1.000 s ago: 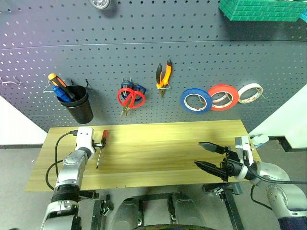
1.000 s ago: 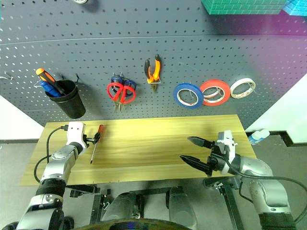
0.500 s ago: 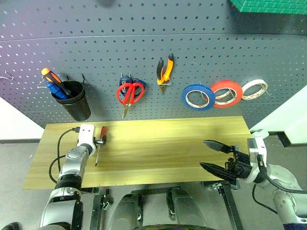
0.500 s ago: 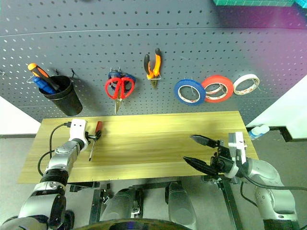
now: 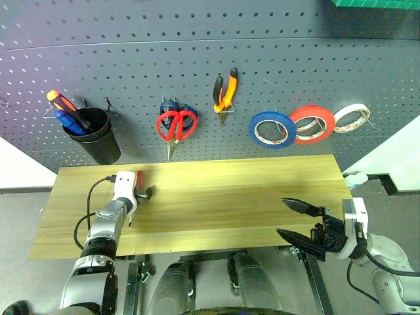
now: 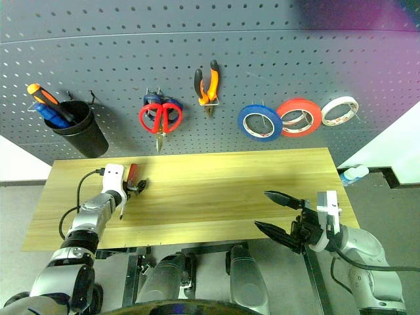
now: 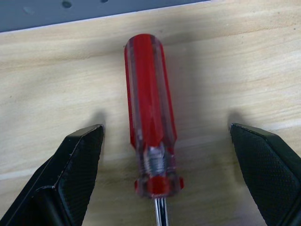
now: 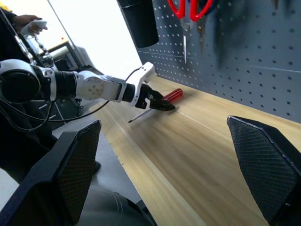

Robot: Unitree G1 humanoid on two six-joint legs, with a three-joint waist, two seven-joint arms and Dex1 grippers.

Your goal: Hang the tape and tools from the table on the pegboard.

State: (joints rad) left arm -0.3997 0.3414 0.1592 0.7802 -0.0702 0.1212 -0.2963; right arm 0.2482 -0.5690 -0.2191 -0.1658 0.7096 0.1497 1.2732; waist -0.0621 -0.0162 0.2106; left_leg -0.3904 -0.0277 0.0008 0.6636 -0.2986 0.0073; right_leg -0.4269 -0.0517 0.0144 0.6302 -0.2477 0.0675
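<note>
The red-handled screwdriver [image 7: 150,117] lies flat on the table [image 5: 230,197] at nine o'clock, handle toward the pegboard [image 5: 262,65]; the left gripper [image 7: 169,160] has its jaws wide open either side of the handle, gripping nothing. At four o'clock the right gripper [image 5: 298,222] hangs over the table's edge, jaws spread and empty

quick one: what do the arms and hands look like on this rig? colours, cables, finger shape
Both arms are silver-grey segmented metal with black joint bands. Each wrist carries a white boxy camera block. A black cable loops off the left hand block. The right hand has two black tapered fingers, pointed at the tips; their inner pads are cross-hatched.
</note>
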